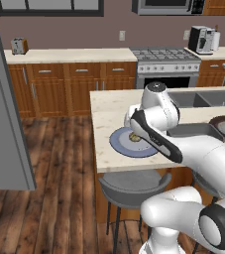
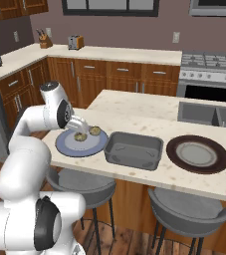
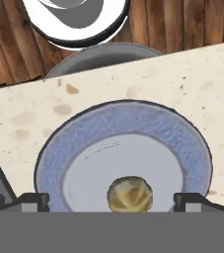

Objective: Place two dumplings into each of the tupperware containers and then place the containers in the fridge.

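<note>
Fingers [image 3: 111, 200] spread wide and empty, hovering right over a dumpling [image 3: 130, 193] on the blue plate [image 3: 74, 143]. A grey tub [image 2: 133, 149] sits just beside that plate on the surface [image 2: 134, 107].

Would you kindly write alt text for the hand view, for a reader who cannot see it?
Seen from above, a tan pleated dumpling sits on the pale centre of a round blue-grey plate, between the two spread tips of the open gripper. The plate rests on a speckled cream counter near its edge, with a grey stool seat and wooden floor beyond.
</note>
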Robot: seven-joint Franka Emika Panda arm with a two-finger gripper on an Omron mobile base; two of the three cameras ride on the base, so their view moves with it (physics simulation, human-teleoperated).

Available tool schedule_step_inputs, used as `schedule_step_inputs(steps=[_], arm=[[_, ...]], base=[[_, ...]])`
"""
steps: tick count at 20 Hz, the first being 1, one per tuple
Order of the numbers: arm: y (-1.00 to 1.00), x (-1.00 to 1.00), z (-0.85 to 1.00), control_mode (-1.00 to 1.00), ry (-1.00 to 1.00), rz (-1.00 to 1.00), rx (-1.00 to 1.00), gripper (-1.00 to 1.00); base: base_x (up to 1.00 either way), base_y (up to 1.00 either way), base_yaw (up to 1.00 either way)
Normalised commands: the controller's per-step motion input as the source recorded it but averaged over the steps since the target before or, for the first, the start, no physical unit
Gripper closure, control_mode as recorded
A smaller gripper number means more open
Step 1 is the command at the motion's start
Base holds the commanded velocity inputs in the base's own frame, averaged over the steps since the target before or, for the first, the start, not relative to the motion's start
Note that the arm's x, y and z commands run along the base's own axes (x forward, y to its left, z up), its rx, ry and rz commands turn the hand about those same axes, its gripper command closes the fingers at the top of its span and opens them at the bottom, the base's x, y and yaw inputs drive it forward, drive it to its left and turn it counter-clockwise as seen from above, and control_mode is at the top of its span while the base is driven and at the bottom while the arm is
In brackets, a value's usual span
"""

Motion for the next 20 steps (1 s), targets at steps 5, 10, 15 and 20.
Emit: schedule_step_inputs(steps=[5, 10, 15, 20], arm=[[0.06, 0.26, -0.43, -1.0, 0.05, 0.01, 0.0, -1.0], [0.08, 0.45, -0.41, -1.0, 0.01, 0.04, 0.0, -1.0], [0.02, 0.45, -0.3, -1.0, 0.0, 0.04, 0.0, -1.0], [0.0, 0.27, -0.35, -1.0, 0.0, 0.01, 0.0, -1.0]], base=[[0.0, 0.0, 0.0], [0.0, 0.0, 0.0], [0.0, 0.0, 0.0], [0.0, 0.0, 0.0]])
